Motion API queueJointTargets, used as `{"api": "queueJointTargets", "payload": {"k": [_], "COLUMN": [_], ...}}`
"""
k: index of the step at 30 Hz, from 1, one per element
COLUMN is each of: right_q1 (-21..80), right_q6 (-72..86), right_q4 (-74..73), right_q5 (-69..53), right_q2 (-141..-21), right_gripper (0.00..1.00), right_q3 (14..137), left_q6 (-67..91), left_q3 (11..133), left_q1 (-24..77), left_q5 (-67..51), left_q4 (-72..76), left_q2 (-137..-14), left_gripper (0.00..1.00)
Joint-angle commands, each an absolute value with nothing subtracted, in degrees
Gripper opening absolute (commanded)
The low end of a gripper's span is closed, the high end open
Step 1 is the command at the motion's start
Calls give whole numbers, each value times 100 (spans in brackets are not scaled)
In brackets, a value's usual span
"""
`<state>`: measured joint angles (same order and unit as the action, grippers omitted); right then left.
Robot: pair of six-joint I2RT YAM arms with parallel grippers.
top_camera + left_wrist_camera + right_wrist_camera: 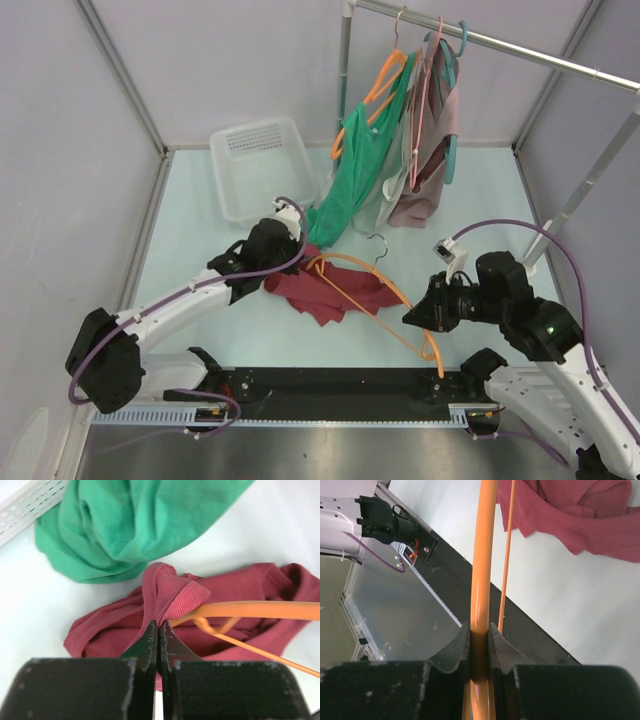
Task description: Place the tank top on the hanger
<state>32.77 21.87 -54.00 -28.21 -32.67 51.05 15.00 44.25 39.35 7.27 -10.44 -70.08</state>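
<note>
The maroon tank top (335,292) lies crumpled on the table. The bare orange hanger (372,288) is held above it, with its metal hook (378,243) pointing away. My left gripper (283,268) is shut on a raised fold of the tank top's left end; in the left wrist view the gripper (159,625) pinches ribbed fabric (175,597) beside the hanger's end (260,610). My right gripper (415,316) is shut on the hanger's lower right arm; in the right wrist view the gripper (480,627) clamps the orange bar (485,555), and the tank top (570,515) shows beyond.
A white basket (262,165) stands at the back left. A clothes rail (520,48) holds a green garment (355,185) on an orange hanger, a pale pink garment (430,175) and a teal hanger (452,140). The green hem (140,525) reaches the table beside the tank top.
</note>
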Motion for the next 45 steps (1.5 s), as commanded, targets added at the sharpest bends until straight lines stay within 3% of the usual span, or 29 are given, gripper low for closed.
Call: {"api": "queueJointTargets", "payload": {"k": [1, 9, 20, 28, 36, 45], "right_q1": [3357, 3909, 6089, 6135, 6135, 6065], "right_q6": [2224, 2575, 2496, 2637, 2645, 2619], "right_q4": [-4404, -2630, -1846, -1924, -2628, -1759], "right_q5": [-2962, -2918, -924, -1089, -1213, -1344], "right_q2": [-3366, -3612, -4719, -4605, -4685, -4781], "right_gripper": [0, 0, 0, 0, 0, 0], "right_q3": [5010, 4413, 4447, 4544, 4597, 4210], "left_q6": [1591, 1810, 1636, 1266, 993, 721], "left_q3": [4403, 4579, 5185, 5168, 5256, 5343], "left_q1": [3894, 3902, 3894, 3885, 3762, 3770], "left_q5": [151, -650, -133, 1351, 1951, 722], "left_q4": [-940, -1195, -1905, -2540, -2839, -2558], "left_q2": [-6733, -6127, -5300, -4984, -4957, -4667], "left_gripper": [0, 0, 0, 0, 0, 0]}}
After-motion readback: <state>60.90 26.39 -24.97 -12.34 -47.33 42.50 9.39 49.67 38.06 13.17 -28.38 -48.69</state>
